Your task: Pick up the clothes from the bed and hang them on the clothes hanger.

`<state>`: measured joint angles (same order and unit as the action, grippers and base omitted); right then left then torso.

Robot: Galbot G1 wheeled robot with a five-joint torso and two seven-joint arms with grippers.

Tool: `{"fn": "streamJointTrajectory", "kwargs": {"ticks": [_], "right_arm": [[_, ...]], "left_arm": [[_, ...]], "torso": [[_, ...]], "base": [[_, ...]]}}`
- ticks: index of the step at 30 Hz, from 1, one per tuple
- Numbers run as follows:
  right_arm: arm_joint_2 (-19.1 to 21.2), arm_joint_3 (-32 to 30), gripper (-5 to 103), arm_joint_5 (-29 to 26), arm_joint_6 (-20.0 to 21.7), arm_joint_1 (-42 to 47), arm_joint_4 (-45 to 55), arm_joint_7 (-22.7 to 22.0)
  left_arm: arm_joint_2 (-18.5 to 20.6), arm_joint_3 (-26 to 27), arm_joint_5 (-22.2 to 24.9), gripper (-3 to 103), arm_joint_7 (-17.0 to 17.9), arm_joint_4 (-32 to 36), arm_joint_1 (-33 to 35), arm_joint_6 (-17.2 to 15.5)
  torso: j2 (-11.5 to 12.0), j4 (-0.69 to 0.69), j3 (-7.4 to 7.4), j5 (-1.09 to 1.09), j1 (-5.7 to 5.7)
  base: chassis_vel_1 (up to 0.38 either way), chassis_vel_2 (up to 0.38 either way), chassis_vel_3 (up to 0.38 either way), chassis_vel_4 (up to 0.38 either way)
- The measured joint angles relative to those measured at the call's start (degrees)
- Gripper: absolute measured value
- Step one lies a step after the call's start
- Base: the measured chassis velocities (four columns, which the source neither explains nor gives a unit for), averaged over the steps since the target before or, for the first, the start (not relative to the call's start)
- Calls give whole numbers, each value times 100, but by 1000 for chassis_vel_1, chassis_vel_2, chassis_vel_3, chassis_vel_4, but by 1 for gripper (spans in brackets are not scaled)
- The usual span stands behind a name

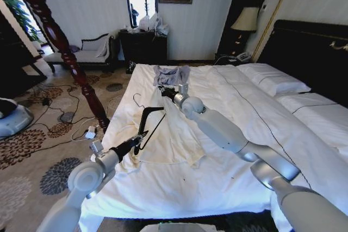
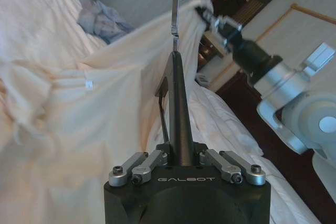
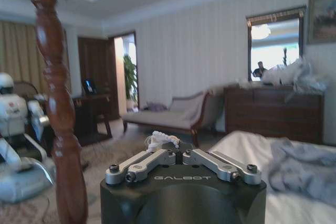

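The cream shirt [image 1: 175, 134] lies crumpled lengthwise on the white bed [image 1: 228, 188], and its upper edge is lifted. My right gripper [image 1: 165, 92] is shut on that raised edge, with a tuft of the fabric [image 3: 163, 140] showing between its fingers. My left gripper [image 1: 140, 138] is shut on one end of the black clothes hanger [image 1: 153, 108], held just above the shirt. In the left wrist view the hanger [image 2: 178, 103] points toward the right gripper [image 2: 207, 11]. Its silver hook [image 2: 178, 3] sits beside the stretched shirt [image 2: 105, 103].
A smaller blue-grey garment [image 1: 171, 74] lies farther up the bed. A tall reddish-brown wooden post [image 1: 65, 52] stands left of the bed over cables and a patterned carpet. White pillows [image 1: 274, 82] and the dark headboard [image 1: 310, 52] are at the right. A dresser [image 1: 144, 47] stands beyond.
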<state>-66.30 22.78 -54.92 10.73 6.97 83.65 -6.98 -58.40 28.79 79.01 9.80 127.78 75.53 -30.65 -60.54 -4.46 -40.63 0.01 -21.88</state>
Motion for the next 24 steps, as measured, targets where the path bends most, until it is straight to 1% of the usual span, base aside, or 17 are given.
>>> {"fn": "streamJointTrajectory", "kwargs": {"ticks": [3,5,8,12,14,15,18,19,22,24], "right_arm": [[-63,6,1,-97,-228,-28,60,-73],[-78,2,1,-134,-289,-36,83,-98],[-89,-48,1,-223,-467,-42,184,-121],[-62,-100,1,-337,-594,25,354,-142],[-23,-135,1,-428,-681,106,543,-195],[-23,-135,1,-428,-681,106,543,-195],[-22,-163,1,-526,-842,174,726,-264],[-22,-163,1,-526,-842,174,726,-264],[-62,-198,1,-607,-963,176,758,-327],[-61,-213,1,-637,-967,176,768,-332]], "left_arm": [[-31,-161,-30,20,-51,-64,-23,-17],[-43,-211,-48,20,-68,-83,-35,-20],[-91,-332,-87,20,-129,-170,-162,-21],[-153,-407,-79,20,-184,-282,-334,-21],[-213,-475,-61,20,-307,-404,-479,-19],[-213,-475,-61,20,-307,-404,-479,-19],[-264,-573,-73,20,-729,-509,-608,-11],[-264,-573,-73,20,-729,-509,-608,-11],[-265,-682,-118,20,-984,-573,-712,-13],[-254,-705,-132,20,-1026,-598,-746,-13]], "torso": [[0,1,0,-1,0],[0,3,0,-1,0],[0,1,0,-1,0],[0,0,0,-1,0],[0,0,0,-1,0],[0,0,0,-1,0],[0,0,0,0,0],[0,0,0,0,0],[0,2,0,-1,0],[0,2,0,-1,0]], "base": [[0,0,0,0],[0,0,0,0],[0,0,0,0],[0,0,0,0],[0,0,0,0],[0,0,0,0],[0,0,0,0],[0,0,0,0],[0,0,0,0],[0,0,0,0]]}}
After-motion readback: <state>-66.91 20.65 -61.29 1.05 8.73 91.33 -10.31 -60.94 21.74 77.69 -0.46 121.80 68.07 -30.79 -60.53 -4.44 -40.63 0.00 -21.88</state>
